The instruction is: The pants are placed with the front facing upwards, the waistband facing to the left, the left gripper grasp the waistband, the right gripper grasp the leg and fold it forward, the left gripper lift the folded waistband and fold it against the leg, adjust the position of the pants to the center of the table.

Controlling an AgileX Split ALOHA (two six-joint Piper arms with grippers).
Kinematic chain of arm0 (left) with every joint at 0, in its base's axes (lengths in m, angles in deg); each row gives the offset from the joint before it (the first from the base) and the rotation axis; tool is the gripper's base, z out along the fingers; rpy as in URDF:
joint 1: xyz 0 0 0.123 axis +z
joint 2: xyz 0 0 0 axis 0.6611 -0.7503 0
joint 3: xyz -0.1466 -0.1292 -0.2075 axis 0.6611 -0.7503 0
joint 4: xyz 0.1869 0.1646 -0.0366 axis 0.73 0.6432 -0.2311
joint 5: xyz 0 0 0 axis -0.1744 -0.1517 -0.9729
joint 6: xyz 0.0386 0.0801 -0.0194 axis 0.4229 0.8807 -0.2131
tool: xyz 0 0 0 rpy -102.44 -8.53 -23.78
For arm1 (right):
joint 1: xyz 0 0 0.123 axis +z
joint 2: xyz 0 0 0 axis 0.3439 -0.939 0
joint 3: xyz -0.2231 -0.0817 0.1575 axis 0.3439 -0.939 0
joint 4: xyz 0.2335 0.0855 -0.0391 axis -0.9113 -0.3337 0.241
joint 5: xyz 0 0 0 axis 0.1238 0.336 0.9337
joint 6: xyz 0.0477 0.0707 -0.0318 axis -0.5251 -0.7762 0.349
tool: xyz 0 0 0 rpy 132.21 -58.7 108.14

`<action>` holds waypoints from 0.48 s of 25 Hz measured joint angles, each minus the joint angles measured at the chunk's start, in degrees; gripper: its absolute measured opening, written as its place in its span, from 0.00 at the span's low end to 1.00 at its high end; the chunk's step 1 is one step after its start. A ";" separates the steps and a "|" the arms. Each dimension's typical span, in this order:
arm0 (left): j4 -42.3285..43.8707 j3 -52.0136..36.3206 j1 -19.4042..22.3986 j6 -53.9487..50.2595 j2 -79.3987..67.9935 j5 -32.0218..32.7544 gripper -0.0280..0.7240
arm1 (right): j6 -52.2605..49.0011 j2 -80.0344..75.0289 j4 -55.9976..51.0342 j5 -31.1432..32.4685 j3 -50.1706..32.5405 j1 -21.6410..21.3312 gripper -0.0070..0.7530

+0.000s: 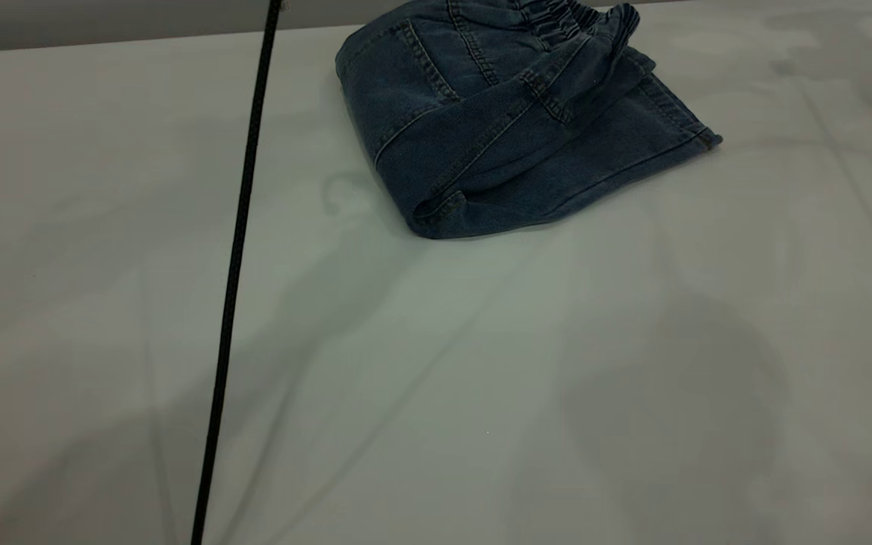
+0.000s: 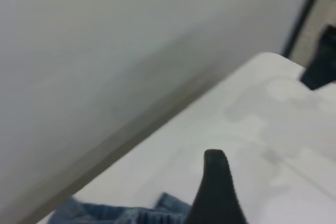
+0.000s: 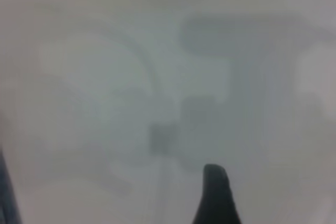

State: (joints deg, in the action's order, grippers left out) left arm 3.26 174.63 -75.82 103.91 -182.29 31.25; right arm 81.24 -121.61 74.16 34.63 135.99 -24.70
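The pants (image 1: 512,121) lie folded in a compact blue denim bundle on the table (image 1: 436,363), toward its far edge and a little right of the middle. The gathered waistband (image 1: 568,19) lies on top at the far side, over the stitched leg hem (image 1: 678,113). Neither gripper shows in the exterior view. In the left wrist view, part of the left gripper (image 2: 218,192) hangs above the bare table with an edge of the pants (image 2: 121,214) just beside it. The right wrist view shows part of the right gripper (image 3: 216,195) above bare tabletop, with nothing held.
A thin black cable (image 1: 238,257) runs from the far edge to the near edge across the table's left part. The table's far edge (image 1: 141,42) meets a grey wall. Beyond a table corner (image 2: 268,59) stands a dark object (image 2: 321,64).
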 joint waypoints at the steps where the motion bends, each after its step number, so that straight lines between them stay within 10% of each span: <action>1: -0.22 0.00 0.00 0.00 0.00 0.09 0.69 | 0.00 0.00 0.00 0.06 0.00 0.00 0.57; 12: -9.37 0.05 0.00 -9.18 0.00 1.97 0.69 | 0.16 -0.46 0.00 0.61 0.00 0.00 0.57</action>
State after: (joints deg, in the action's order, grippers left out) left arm -6.11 174.68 -75.82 94.73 -182.29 33.23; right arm 81.40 -122.08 74.16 35.25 135.99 -24.70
